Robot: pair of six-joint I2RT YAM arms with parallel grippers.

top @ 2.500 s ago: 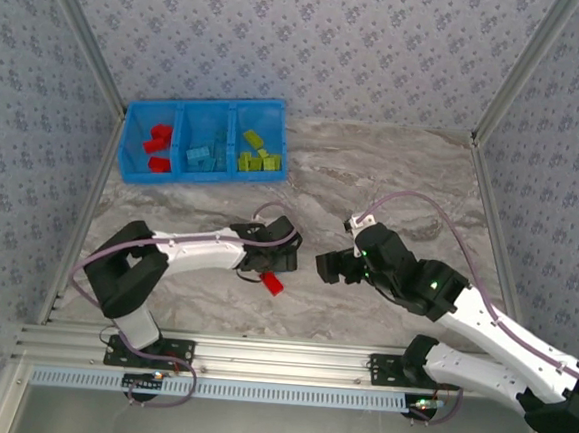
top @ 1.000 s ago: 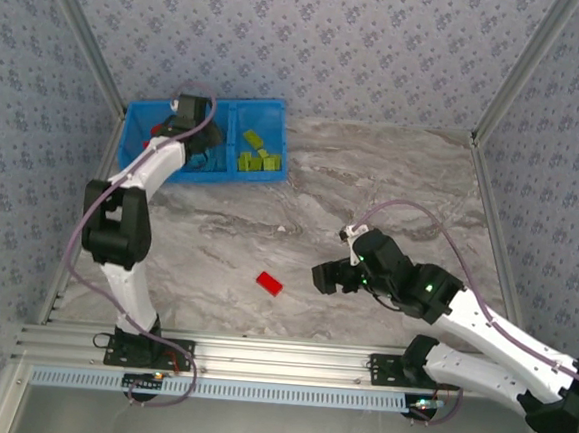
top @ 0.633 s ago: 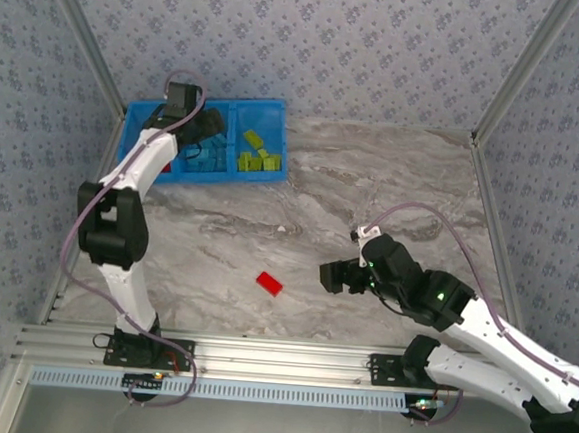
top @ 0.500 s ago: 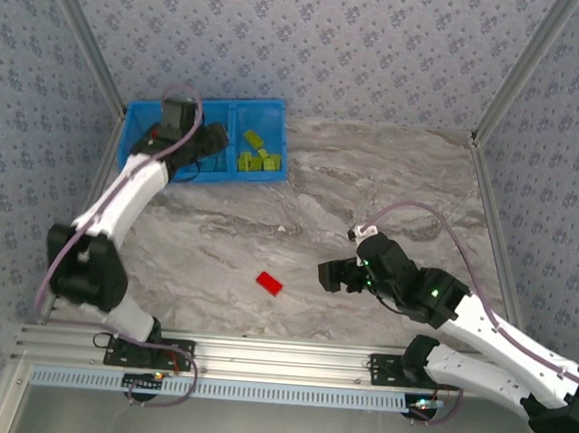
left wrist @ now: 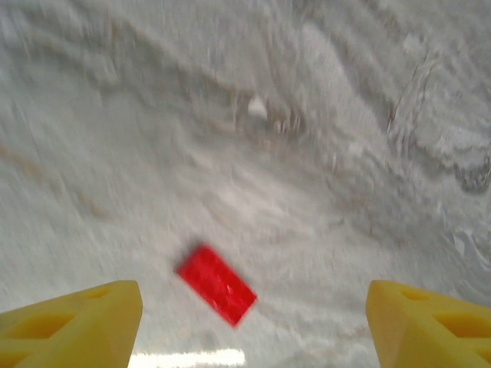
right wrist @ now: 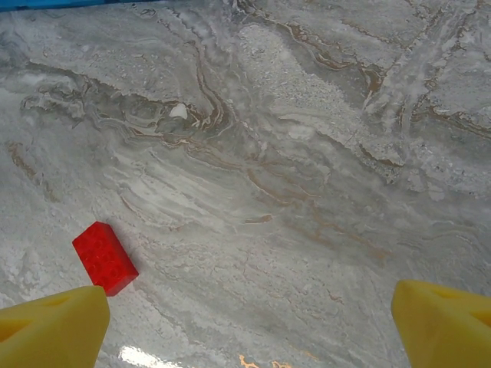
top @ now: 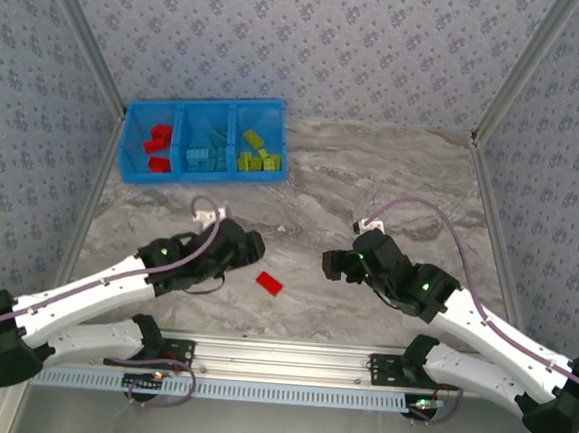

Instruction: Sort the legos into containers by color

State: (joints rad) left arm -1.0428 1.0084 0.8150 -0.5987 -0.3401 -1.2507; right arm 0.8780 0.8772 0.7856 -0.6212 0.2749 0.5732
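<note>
One small red studded plastic brick lies unsorted on the grey marbled surface. The left gripper, fingers apart like the right gripper, should straddle it.

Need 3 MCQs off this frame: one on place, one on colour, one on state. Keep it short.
1. Where does the loose small red studded plastic brick lie?
A. in the bin's left compartment
B. on the marble table, outside the bin
C. in the bin's middle compartment

2. What colour are the bricks in the right compartment of the bright blue plastic bin tray?
A. lime green
B. red
C. light blue

3. The left gripper is:
A. shut on a brick
B. open, holding nothing
C. shut, empty

Answers:
1. B, the top view shows it on bare table.
2. A, lime green bricks lie there.
3. B, its yellow fingers stand wide apart, nothing between them.
</note>
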